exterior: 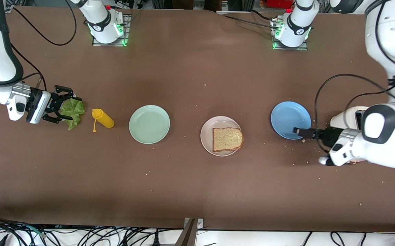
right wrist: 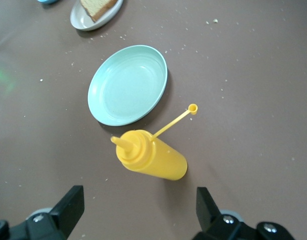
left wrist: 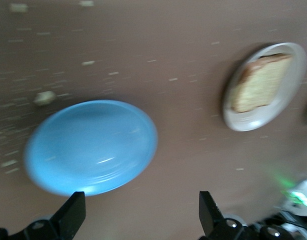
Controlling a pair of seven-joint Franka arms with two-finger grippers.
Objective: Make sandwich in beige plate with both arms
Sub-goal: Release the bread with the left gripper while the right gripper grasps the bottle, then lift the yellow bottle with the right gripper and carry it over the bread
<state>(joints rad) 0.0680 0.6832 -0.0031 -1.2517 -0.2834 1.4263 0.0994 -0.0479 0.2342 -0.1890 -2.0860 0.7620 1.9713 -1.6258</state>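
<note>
One slice of speckled brown toast (exterior: 227, 139) lies on the beige plate (exterior: 207, 136) at the table's middle; no second slice shows. The ruffled green lettuce leaf (exterior: 73, 112) lies on the table toward the right arm's end. My right gripper (exterior: 64, 107) is open, its fingers spread over the leaf's edge. In the right wrist view the gripper (right wrist: 138, 212) is open and empty, and the leaf is hidden. My left gripper (exterior: 303, 132) is open and raised above the blue plate's rim. The left wrist view shows the gripper (left wrist: 141, 215) empty, and the toast (left wrist: 258, 82) on the beige plate (left wrist: 288, 92).
A yellow squeeze bottle (exterior: 103, 118) lies on its side between the lettuce and the mint-green plate (exterior: 149, 124); both show in the right wrist view, bottle (right wrist: 151, 160) and plate (right wrist: 127, 85). The blue plate (exterior: 290, 119) stands empty toward the left arm's end. Crumbs dot the brown table.
</note>
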